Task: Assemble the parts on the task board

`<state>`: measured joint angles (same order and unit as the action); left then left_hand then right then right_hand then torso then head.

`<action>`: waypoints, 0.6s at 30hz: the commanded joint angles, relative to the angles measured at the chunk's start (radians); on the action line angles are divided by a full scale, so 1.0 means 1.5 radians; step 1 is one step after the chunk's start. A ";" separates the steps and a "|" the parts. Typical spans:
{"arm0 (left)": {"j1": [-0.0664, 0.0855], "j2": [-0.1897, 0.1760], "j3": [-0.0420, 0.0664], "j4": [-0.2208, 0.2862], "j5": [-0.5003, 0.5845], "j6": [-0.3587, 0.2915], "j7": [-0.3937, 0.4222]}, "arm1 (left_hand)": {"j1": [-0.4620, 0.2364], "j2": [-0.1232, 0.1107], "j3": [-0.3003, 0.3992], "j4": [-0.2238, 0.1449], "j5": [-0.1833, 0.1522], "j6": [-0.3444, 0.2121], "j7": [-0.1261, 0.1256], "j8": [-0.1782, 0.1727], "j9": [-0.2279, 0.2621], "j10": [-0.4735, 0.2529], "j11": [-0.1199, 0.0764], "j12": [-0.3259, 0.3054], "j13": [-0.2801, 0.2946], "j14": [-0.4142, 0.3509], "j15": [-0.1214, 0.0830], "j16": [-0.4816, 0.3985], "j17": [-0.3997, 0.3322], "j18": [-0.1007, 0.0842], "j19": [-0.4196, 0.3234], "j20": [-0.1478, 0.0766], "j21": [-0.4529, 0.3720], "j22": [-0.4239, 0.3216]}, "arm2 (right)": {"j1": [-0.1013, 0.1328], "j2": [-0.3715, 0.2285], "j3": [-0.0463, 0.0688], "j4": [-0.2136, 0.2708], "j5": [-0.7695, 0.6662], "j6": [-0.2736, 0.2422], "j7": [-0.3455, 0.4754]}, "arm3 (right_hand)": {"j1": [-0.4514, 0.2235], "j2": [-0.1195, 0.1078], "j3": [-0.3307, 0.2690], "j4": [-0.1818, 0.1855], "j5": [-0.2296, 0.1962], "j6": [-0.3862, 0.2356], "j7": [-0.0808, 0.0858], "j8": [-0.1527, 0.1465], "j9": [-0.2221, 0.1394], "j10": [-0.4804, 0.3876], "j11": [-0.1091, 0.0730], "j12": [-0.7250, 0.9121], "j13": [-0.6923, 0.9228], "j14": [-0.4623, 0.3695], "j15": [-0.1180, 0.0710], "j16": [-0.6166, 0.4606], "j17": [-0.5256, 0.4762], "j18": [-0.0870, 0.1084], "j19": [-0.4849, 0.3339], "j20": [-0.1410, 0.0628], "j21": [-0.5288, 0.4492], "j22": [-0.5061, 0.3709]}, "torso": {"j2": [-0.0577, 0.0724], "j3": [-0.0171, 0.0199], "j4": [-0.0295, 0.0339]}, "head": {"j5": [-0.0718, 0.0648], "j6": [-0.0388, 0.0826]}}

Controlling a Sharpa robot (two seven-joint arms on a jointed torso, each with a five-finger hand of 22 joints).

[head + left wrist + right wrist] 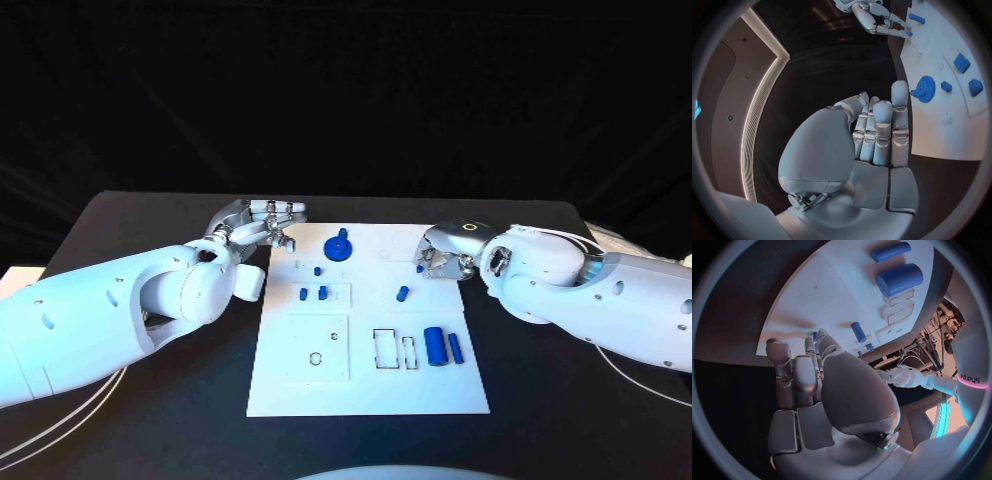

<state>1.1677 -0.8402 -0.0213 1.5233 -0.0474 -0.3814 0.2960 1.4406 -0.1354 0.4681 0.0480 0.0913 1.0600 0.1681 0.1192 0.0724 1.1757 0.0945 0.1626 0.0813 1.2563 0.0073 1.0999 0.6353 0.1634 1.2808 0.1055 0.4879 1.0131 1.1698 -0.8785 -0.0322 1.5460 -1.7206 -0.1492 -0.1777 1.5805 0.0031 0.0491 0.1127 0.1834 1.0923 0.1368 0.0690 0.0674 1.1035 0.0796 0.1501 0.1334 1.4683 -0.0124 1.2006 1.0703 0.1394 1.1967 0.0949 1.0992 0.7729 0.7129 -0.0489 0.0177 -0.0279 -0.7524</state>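
Note:
The white task board [368, 400] lies mid-table. Near its far edge sits a blue gear [338, 247], also in the left wrist view [924, 90]. Small blue parts [313, 293] and a blue peg [402, 293] lie mid-board. A thick blue cylinder [434, 346] and a thinner one [456, 347] lie on its right side. My left hand [260, 222] hovers at the board's far left corner, fingers straight and holding nothing. My right hand [447, 252] is at the board's right edge, its fingers part open and holding nothing above a small blue part [907, 33] on the board.
Rectangular recesses [392, 348] are cut into the board beside the cylinders, and a raised plate [317, 348] with holes lies to their left. Black table [159, 420] surrounds the board. White cables [58, 435] trail at the near left.

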 commanded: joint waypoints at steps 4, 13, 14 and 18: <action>0.000 -0.001 0.000 0.007 0.031 0.007 0.025 | -0.004 0.003 0.000 0.000 -0.002 -0.003 0.003 0.002 -0.002 -0.005 0.000 0.005 0.001 -0.008 0.001 -0.004 -0.003 0.012 -0.004 0.000 -0.003 -0.002 | -0.002 0.009 0.000 -0.007 -0.027 0.012 -0.014 | -0.001 -0.003 0.009 0.003 -0.003 0.002 0.002 -0.002 -0.001 0.006 -0.001 -0.003 -0.006 0.012 0.005 -0.005 -0.001 0.006 0.003 0.000 0.001 0.000 | 0.000 0.0010 -0.0004 | -0.001 -0.001; -0.001 -0.001 0.000 0.009 0.031 0.009 0.020 | -0.008 0.003 -0.002 0.000 -0.002 -0.008 0.004 0.002 -0.003 -0.011 0.002 0.007 0.001 -0.010 0.002 -0.005 -0.007 0.012 -0.005 0.001 -0.006 -0.004 | -0.002 0.019 0.000 -0.018 -0.019 0.022 -0.012 | -0.004 -0.002 0.020 0.006 -0.004 0.003 0.003 -0.002 -0.001 0.009 -0.001 -0.004 -0.014 0.012 0.006 -0.005 -0.001 0.006 0.003 0.000 0.001 0.001 | 0.000 0.0013 -0.0004 | 0.000 -0.002; -0.001 -0.001 0.000 0.010 0.031 0.009 0.019 | -0.009 0.003 -0.003 0.000 -0.002 -0.009 0.005 0.001 -0.003 -0.012 0.003 0.007 0.000 -0.010 0.003 -0.005 -0.007 0.012 -0.004 0.001 -0.007 -0.004 | -0.002 0.020 0.000 -0.019 -0.017 0.025 -0.011 | -0.004 -0.002 0.022 0.006 -0.004 0.004 0.003 -0.002 -0.001 0.010 -0.001 -0.004 -0.015 0.012 0.006 -0.005 -0.001 0.006 0.004 0.000 0.001 0.001 | 0.000 0.0015 -0.0003 | -0.001 -0.002; -0.001 -0.001 0.000 0.011 0.031 0.009 0.018 | -0.011 0.003 -0.004 0.000 -0.002 -0.012 0.006 0.001 -0.003 -0.016 0.004 0.008 0.000 -0.010 0.003 -0.006 -0.009 0.012 -0.004 0.002 -0.008 -0.006 | -0.002 0.023 0.000 -0.021 -0.012 0.034 -0.011 | -0.004 -0.002 0.033 0.005 -0.002 0.006 0.003 -0.001 0.000 0.013 -0.001 -0.004 -0.022 0.013 0.006 -0.004 0.000 0.006 0.004 0.000 0.001 0.001 | 0.000 0.0013 -0.0004 | -0.001 -0.003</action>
<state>1.1669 -0.8423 -0.0213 1.5355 -0.0095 -0.3804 0.3116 1.4354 -0.1301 0.4681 0.0480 0.0915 1.0485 0.1783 0.1192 0.0693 1.1590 0.0994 0.1711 0.0812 1.2459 0.0109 1.0950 0.6234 0.1632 1.2808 0.1055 0.4799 1.0062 1.1670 -0.8463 -0.0322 1.5160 -1.7364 -0.1309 -0.1887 1.5808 0.0034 0.0943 0.1203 0.1834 1.0959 0.1403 0.0690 0.0673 1.1172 0.0788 0.1501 0.1021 1.4647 -0.0088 1.1965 1.0693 0.1394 1.1966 0.0949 1.0991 0.7727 0.7126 -0.0467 0.0171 -0.0290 -0.7561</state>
